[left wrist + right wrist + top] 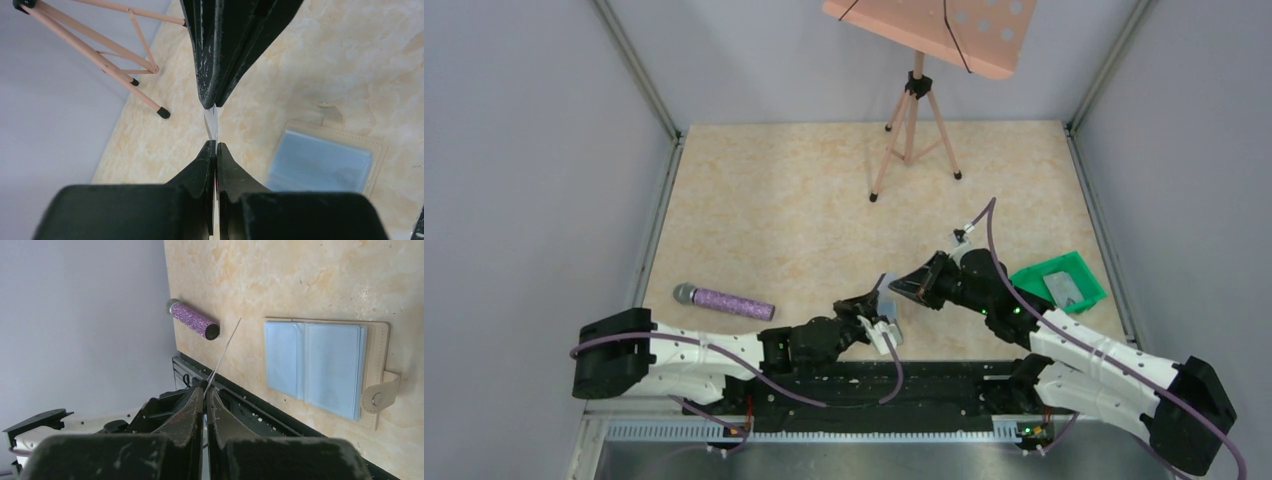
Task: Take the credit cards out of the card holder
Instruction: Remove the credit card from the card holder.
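Right wrist view: we see the right gripper [205, 389] with its two black fingers pressed together on a thin, pale grey-silver credit card [223, 352]. The card stands on edge and its long axis runs straight out past the fingertips. It is held in the air, clear of the card holder [325, 367] and just beside it. The holder is a small flat bifold wallet, light-blue inside and beige outside. It lies open and flat on the marbled tabletop with its snap tab at one end, and we cannot tell whether its pockets hold more cards. In the left wrist view, the left gripper [216, 146] is closed too. It nips the same card edge-on, and the right gripper's fingertips meet it from the opposite side. We judge this a handover: one gripper must let go before the card can travel. A green plastic tray [1029, 278] sits well off on the holder's right-arm side, nearer the right arm, with a second credit card [1066, 288] inside. A purple glittery microphone [724, 302] lies well off on the holder's left-arm side.
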### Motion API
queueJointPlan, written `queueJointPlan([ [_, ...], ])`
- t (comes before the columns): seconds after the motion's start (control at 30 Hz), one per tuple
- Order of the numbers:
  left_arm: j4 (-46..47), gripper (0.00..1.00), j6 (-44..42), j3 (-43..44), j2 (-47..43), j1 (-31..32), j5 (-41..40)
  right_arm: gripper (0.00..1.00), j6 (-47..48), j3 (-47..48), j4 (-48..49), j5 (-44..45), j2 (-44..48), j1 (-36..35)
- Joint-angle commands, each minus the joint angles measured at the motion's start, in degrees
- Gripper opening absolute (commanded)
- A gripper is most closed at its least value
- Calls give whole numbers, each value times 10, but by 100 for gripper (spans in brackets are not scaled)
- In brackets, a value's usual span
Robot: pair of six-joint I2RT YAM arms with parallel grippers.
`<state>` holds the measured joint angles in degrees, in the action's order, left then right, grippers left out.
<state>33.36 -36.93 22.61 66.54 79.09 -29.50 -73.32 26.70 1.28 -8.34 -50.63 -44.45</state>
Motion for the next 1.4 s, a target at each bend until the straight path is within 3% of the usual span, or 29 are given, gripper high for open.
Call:
queueJointPlan([
  [0.0,44,0,32,-4,-7,2,-40,0,22,4,26,6,18,4],
  [0.07,29,0,70,2,-13,1,-57,4,51,5,25,16,31,6],
  [0.17,-18,0,129,20,-23,0,-69,23,117,4,21,34,64,10],
  [0.27,-97,0,252,49,-47,-14,-46,34,206,5,12,51,111,10],
  [0.4,-216,0,463,80,-97,-83,73,39,311,16,-31,58,142,10],
  [0.53,-255,0,613,77,-143,-180,206,42,350,9,-35,39,161,10],
  [0.73,-321,0,666,110,-164,-205,274,47,396,2,8,-43,165,10],
  [0.93,-409,0,669,155,-145,-208,379,49,491,76,-41,-117,107,10],
  [1.07,-428,0,661,172,-137,-209,434,47,527,102,-35,-222,44,10],
  [1.2,-438,0,656,182,-136,-210,467,41,510,94,33,-316,-5,10],
  [1.37,-424,0,657,180,-143,-211,507,38,486,63,103,-358,-20,10],
])
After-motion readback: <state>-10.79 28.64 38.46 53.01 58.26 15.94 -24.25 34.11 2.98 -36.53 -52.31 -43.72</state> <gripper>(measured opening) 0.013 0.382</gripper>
